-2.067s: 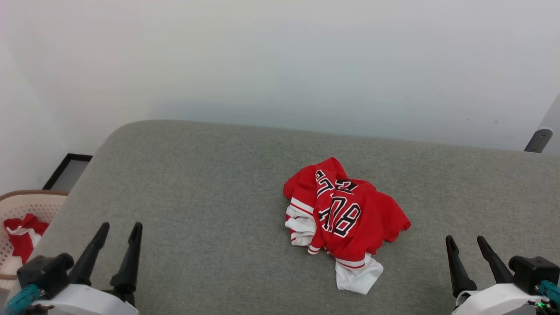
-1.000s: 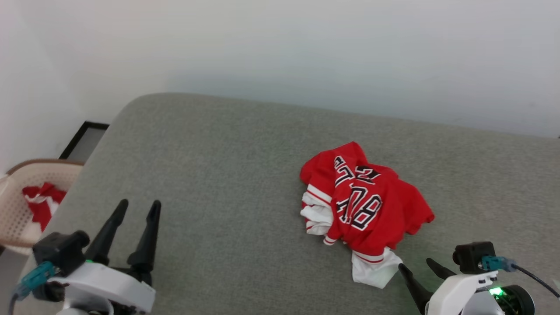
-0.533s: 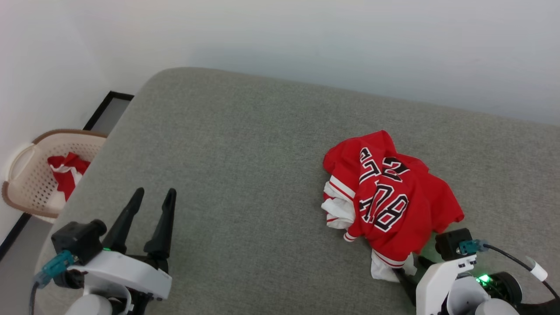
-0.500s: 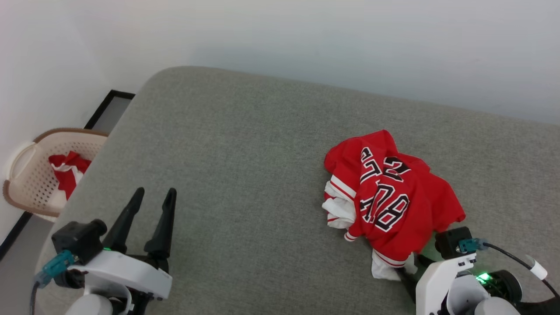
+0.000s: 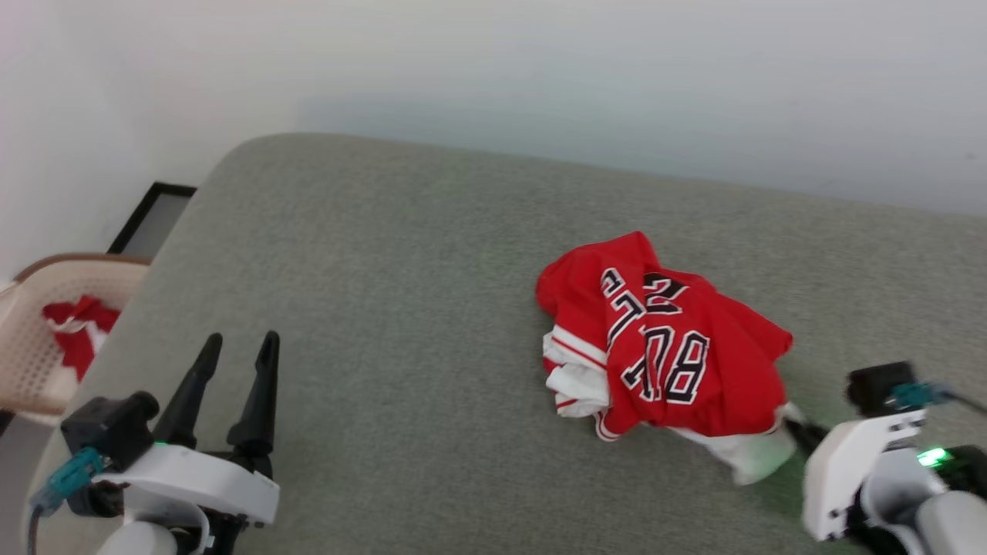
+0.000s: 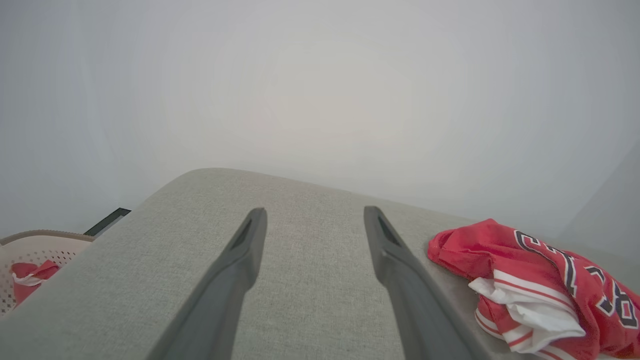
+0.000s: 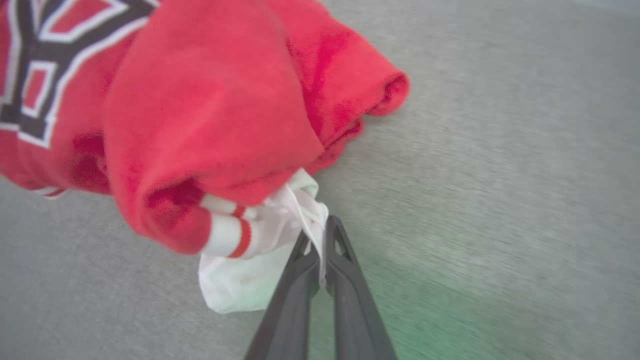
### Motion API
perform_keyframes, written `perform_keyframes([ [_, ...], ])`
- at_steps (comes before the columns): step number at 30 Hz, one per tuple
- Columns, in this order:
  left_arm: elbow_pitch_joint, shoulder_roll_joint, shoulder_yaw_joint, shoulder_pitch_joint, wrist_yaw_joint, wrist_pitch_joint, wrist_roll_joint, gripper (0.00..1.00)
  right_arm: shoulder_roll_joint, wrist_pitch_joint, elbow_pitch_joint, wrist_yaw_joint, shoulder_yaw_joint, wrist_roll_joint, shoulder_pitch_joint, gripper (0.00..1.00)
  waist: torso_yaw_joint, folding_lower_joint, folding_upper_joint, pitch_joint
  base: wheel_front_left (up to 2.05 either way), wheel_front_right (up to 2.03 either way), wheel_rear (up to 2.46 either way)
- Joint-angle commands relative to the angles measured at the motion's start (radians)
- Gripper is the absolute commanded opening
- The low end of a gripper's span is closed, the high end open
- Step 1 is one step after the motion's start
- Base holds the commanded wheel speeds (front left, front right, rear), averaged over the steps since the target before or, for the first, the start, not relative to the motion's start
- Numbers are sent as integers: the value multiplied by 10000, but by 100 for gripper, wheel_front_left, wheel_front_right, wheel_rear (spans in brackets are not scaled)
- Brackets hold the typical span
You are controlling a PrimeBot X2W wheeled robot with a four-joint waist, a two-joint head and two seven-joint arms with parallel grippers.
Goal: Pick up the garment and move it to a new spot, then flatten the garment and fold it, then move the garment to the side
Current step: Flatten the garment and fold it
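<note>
The garment [image 5: 663, 347] is a crumpled red jersey with black white-outlined lettering and white red-striped sleeves, lying right of centre on the grey padded surface [image 5: 385, 308]. My right gripper [image 7: 320, 235] is shut on its white sleeve [image 7: 250, 270] at the heap's near right corner, with cloth pinched between the fingertips. In the head view that gripper [image 5: 798, 432] sits at the garment's lower right edge. My left gripper [image 5: 235, 354] stands open over bare surface at the lower left, well away from the garment [image 6: 540, 290]. Its fingers [image 6: 235, 280] hold nothing.
A beige perforated basket [image 5: 31, 362] with red and white cloth in it stands on the floor off the surface's left edge, also at the left wrist view's corner [image 6: 30, 260]. A pale wall [image 5: 540, 77] rises behind the surface. A dark frame [image 5: 150, 220] lies by the wall.
My right gripper has closed on the white sleeve and drawn it out to the right. The head camera has shifted. The left gripper stays open and in place.
</note>
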Motion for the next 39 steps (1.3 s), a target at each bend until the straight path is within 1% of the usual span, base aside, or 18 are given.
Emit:
perform_keyframes([
  [1, -15, 27, 29, 93, 10, -40, -16, 100, -66, 43, -72, -10, -133, 41, 104, 0, -301, 0, 0, -155, 0, 0, 0],
  [7, -17, 123, 120, 153, -49, -53, -89, 100, -640, 561, -740, -10, -1396, -75, 362, 0, -801, 0, 0, -268, 0, 0, 0],
  [13, -22, 136, 72, 78, -90, -47, -90, 100, -1111, 980, -802, -10, -2534, -293, 571, 0, -1081, 0, 0, -228, 0, 0, 0],
  [18, 44, 139, 0, -14, -169, -32, -113, 100, -1322, 1091, -260, -10, -3343, -612, 640, 0, -1133, 0, 0, -153, 0, 0, 0],
  [22, 116, 126, -71, -72, -201, -13, -114, 100, -1145, 998, 510, -10, -3763, -738, 572, 0, -1115, 0, 0, -96, 0, 0, 0],
  [26, 163, 149, -117, -132, -254, 37, -155, 100, -946, 844, 1347, -10, -3875, -809, 286, 0, -1111, 0, 0, -32, 0, 0, 0],
  [27, 170, 162, -135, -144, -277, 68, -160, 100, -873, 831, 1532, -10, -3896, -846, 213, 27, -1112, 0, 0, -20, 0, 0, 0],
  [28, 170, 170, -159, -161, -280, 107, -178, 100, -834, 797, 1658, -10, -3892, -898, 137, 49, -1119, 0, 0, -10, 0, 0, 0],
  [29, 163, 193, -178, -189, -287, 162, -173, 100, -804, 763, 1779, -10, -3874, -955, 44, 96, -1132, 0, 0, -4, 0, 0, 0],
  [30, 152, 235, -211, -227, -313, 254, -159, 100, -772, 774, 1891, -10, -3834, -979, -67, 100, -1156, 0, 0, -1, 0, 0, 0],
  [34, 57, 398, -322, -365, -343, 749, -258, 100, -799, 1004, 2096, -10, -3567, -991, -437, 100, -1317, 0, 0, -59, 0, 0, 0],
  [39, -294, 610, -530, -608, -410, 1561, -413, 100, -847, 1306, 1561, -10, -3238, -780, -532, 100, -1602, 0, 0, -217, 0, 0, 0],
])
